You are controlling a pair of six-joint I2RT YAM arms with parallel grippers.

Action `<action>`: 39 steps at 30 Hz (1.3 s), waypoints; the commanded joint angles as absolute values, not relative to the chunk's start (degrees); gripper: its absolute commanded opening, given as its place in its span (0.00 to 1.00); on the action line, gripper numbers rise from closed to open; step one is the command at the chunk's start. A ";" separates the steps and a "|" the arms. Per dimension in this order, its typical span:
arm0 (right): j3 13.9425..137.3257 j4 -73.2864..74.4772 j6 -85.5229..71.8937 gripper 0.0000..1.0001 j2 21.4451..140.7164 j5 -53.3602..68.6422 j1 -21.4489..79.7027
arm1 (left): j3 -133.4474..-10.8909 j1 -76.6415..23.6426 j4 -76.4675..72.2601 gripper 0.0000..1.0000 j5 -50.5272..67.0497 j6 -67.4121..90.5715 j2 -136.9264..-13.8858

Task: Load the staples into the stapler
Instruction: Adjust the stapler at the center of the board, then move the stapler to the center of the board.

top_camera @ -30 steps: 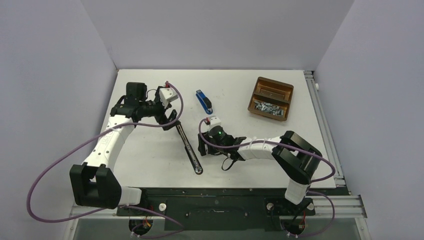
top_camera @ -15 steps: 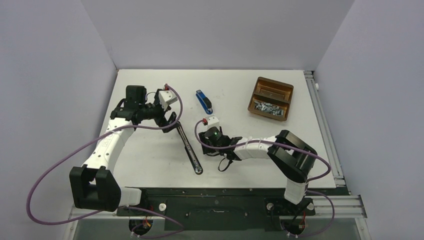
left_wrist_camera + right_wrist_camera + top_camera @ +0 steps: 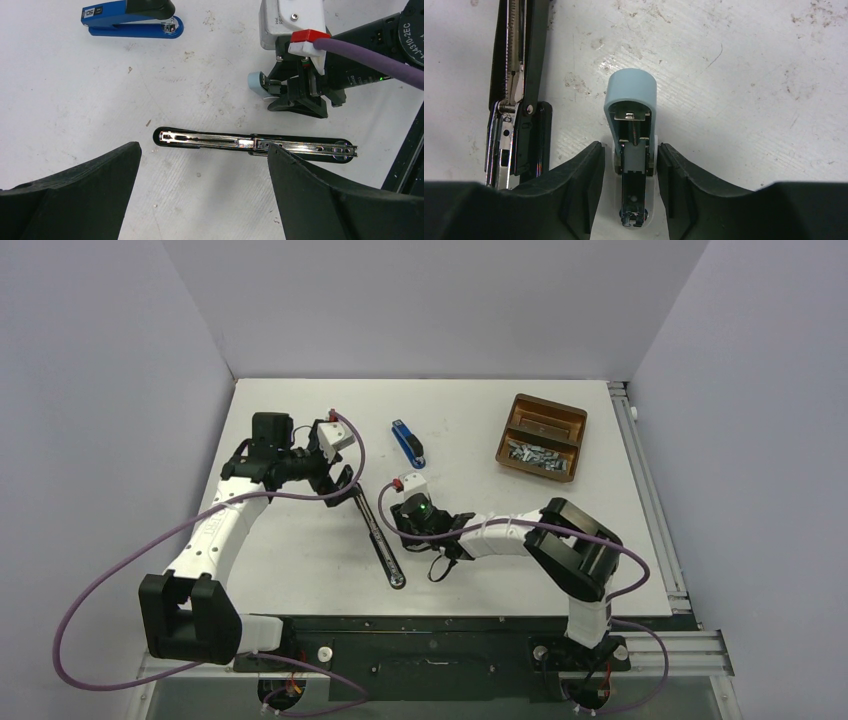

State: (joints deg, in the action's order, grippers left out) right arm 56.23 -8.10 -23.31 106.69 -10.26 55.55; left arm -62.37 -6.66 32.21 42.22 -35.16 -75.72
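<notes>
A small light-blue stapler [image 3: 631, 100] lies opened on the table, its empty metal channel [image 3: 633, 185] between the fingers of my right gripper [image 3: 629, 150]. Those jaws stand open, close on either side of it with thin gaps. A long black stapler [image 3: 376, 536] lies unfolded flat just to the left, also seen in the left wrist view [image 3: 250, 144]. My left gripper [image 3: 202, 160] hovers wide open over its far end, holding nothing. A blue stapler [image 3: 407, 443] lies shut farther back. The staples [image 3: 535, 453] sit in the brown tray [image 3: 560, 420].
The tray stands at the back right, well away from both grippers. Purple cables loop off both wrists. The right arm [image 3: 520, 530] stretches leftward low across the table's middle. Grey walls close in the left, back and right sides.
My right gripper has shifted only slightly and its jaws have narrowed around the light-blue stapler. The left arm has hardly moved.
</notes>
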 commanded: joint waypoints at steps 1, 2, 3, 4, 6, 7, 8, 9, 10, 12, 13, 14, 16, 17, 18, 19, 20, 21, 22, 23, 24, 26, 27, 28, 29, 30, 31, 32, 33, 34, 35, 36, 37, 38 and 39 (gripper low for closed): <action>57.62 -9.16 -22.06 0.42 107.04 -10.54 56.14 | -62.31 -6.33 29.49 0.96 43.43 -34.89 -73.99; 57.53 -9.06 -22.13 0.42 106.79 -10.48 56.09 | -62.31 -6.33 29.45 0.96 43.42 -34.89 -74.00; 57.44 -8.79 -22.28 0.44 106.40 -10.54 56.14 | -62.31 -6.33 29.32 0.96 43.47 -34.89 -73.97; 57.29 -8.54 -22.54 0.48 105.72 -10.44 56.10 | -62.31 -6.33 29.24 0.96 43.58 -34.89 -74.00; 56.84 -7.84 -22.79 0.57 104.10 -10.14 56.08 | -62.45 -6.33 29.27 0.96 43.71 -34.89 -73.91; 56.68 -7.22 -22.77 0.61 103.05 -9.97 55.95 | -62.58 -6.31 29.27 0.96 43.76 -34.89 -73.94; 56.54 -6.62 -22.80 0.64 101.69 -9.80 55.86 | -62.81 -6.33 29.22 0.96 43.83 -34.89 -73.92; 56.45 -6.08 -22.72 0.67 100.31 -9.42 55.62 | -62.95 -6.33 29.26 0.96 43.87 -34.83 -73.96; 56.43 -5.57 -22.75 0.69 98.55 -8.88 55.18 | -63.32 -6.33 29.24 0.96 43.91 -34.56 -73.94; 56.38 -4.84 -22.81 0.72 94.97 -7.11 53.59 | -63.95 -6.33 29.50 0.96 44.02 -33.86 -74.05; 56.34 -4.73 -23.00 0.74 93.06 -5.87 52.50 | -64.22 -6.33 29.56 0.96 44.09 -33.50 -74.11; 56.38 -4.77 -23.06 0.75 91.56 -4.60 51.30 | -64.32 -6.25 29.56 0.96 44.16 -33.15 -74.16; 57.35 -4.64 -23.07 0.77 89.40 -2.80 47.80 | -64.14 -6.32 29.73 0.96 44.27 -32.99 -74.32; 58.21 -4.44 -22.86 0.78 89.00 -2.39 46.34 | -64.02 -6.33 29.96 0.96 44.26 -33.04 -74.39; 59.44 -4.16 -22.34 0.80 89.22 -1.94 44.73 | -63.92 -6.33 30.11 0.96 44.15 -33.05 -74.59; 60.91 -3.72 -21.83 0.81 90.54 -1.69 43.34 | -63.92 -6.37 30.30 0.96 43.97 -32.98 -74.88; 62.75 -3.00 -20.87 0.83 91.48 -1.61 42.09 | -64.01 -6.37 30.49 0.96 43.54 -32.90 -75.10; 64.98 -2.00 -19.66 0.85 93.36 -1.51 41.11 | -64.08 -6.41 30.76 0.96 43.36 -32.98 -75.36; 67.06 -1.14 -18.48 0.86 95.35 -1.50 40.35 | -64.15 -6.40 31.26 0.96 43.36 -33.46 -75.51; 69.24 -0.46 -17.15 0.87 98.20 -1.26 39.63 | -64.28 -6.39 31.65 0.96 43.37 -33.96 -75.62; 70.97 -0.28 -16.00 0.87 100.15 -0.83 39.03 | -64.26 -6.48 31.65 0.96 43.30 -34.16 -75.60; 74.64 -0.18 -14.72 0.88 104.34 -0.48 37.82 | -64.25 -6.49 31.48 0.96 43.31 -34.36 -75.67; 76.62 -0.18 -14.35 0.89 106.37 1.03 37.09 | -64.34 -6.55 31.47 0.96 43.30 -34.36 -75.79; 78.44 -0.18 -13.87 0.89 108.24 1.62 36.63 | -64.37 -6.54 31.39 0.96 43.29 -34.44 -75.85; 80.79 -0.18 -13.19 0.89 110.12 1.66 36.38 | -64.35 -6.62 31.38 0.96 43.25 -34.64 -75.99; 82.38 -0.18 -12.50 0.89 111.72 1.60 36.35 | -64.35 -6.79 31.39 0.96 43.26 -34.83 -76.01; 84.07 -0.18 -11.78 0.90 113.52 1.52 36.31 | -64.34 -6.91 31.41 0.96 43.21 -35.03 -76.11; 85.83 -0.18 -11.32 0.90 115.19 1.39 36.30 | -64.34 -7.06 31.53 0.96 43.16 -35.39 -76.24; 87.46 -0.18 -10.92 0.90 116.85 1.18 36.38 | -64.31 -7.19 31.48 0.96 43.16 -35.65 -76.33; 88.89 -0.18 -10.70 0.90 118.39 0.84 36.23 | -64.28 -7.35 31.46 0.96 43.11 -35.87 -76.40; 90.10 -0.18 -10.52 0.90 119.60 0.60 36.18 | -64.32 -7.50 31.45 0.96 43.09 -36.06 -76.50; 91.19 -0.18 -10.30 0.91 120.72 0.74 36.13 | -64.33 -7.62 31.39 0.96 43.07 -36.16 -76.59; 91.99 -0.18 -10.18 0.91 121.70 0.80 36.19 | -64.34 -7.63 31.38 0.96 43.07 -36.31 -76.70; 92.81 -0.18 -9.99 0.90 122.59 0.69 36.13 | -64.34 -7.80 31.26 0.96 43.02 -36.50 -76.77; 93.60 -0.18 -9.83 0.90 123.51 0.64 36.12 | -64.34 -7.85 31.22 0.96 42.92 -36.55 -76.85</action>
State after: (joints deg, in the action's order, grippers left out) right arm 88.66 0.95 -12.03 122.08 0.69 36.32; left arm -62.39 -7.38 31.81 42.24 -35.22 -76.27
